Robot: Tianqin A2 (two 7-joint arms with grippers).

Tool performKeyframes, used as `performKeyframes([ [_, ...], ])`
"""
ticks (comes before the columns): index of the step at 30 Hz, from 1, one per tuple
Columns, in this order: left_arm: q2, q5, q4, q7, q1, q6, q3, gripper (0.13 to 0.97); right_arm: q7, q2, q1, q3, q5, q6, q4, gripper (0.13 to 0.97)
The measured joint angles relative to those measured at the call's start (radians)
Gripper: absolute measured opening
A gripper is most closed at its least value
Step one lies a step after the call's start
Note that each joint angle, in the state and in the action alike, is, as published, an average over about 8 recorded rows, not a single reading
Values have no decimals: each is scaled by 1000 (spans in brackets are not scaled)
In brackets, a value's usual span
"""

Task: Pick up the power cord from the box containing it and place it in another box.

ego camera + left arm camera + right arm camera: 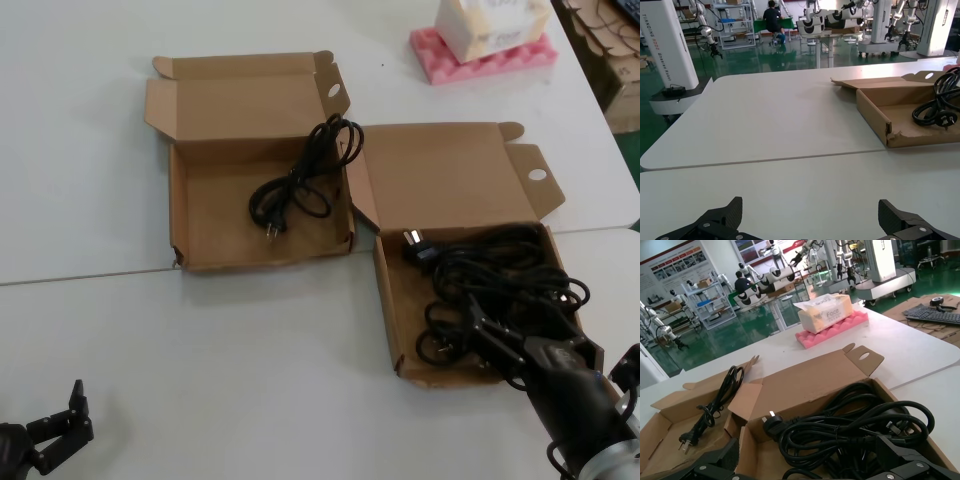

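Item: tangle of power cords point(500, 270), black, heaped in the squarish box point(392, 300) on the right of the bench point(250, 340); one black plug point(415, 247) lying at the far corner of the heap

Item: single cord point(292, 185), loosely looped, pronged plug at its near end, already lying in the wide box point(262, 255) to the left, the one with the torn corner; lid hinged back, far loop resting against the right flap

Item: right claw point(495, 340), spread open, well above the near side of the tangle, nothing clamped; cords lying below its fingers point(710, 467)

Item: left claw point(55, 425), spread open, parked well above bare bench at the near left, well apart from both boxes

Step in hand, as judged: reach for a cord in the squarish box, grasp not yet made

Next move calls for: settling onto one strand rather than several, closing, then lifting slowly so the rest of the heap falls away before carrying left to the wide box
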Motion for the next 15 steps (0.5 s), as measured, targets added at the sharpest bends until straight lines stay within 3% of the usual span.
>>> performKeyframes([
  [15, 0, 0, 0, 0, 0, 0, 0, 966, 0, 0, 0, 0, 0, 0, 0, 966],
])
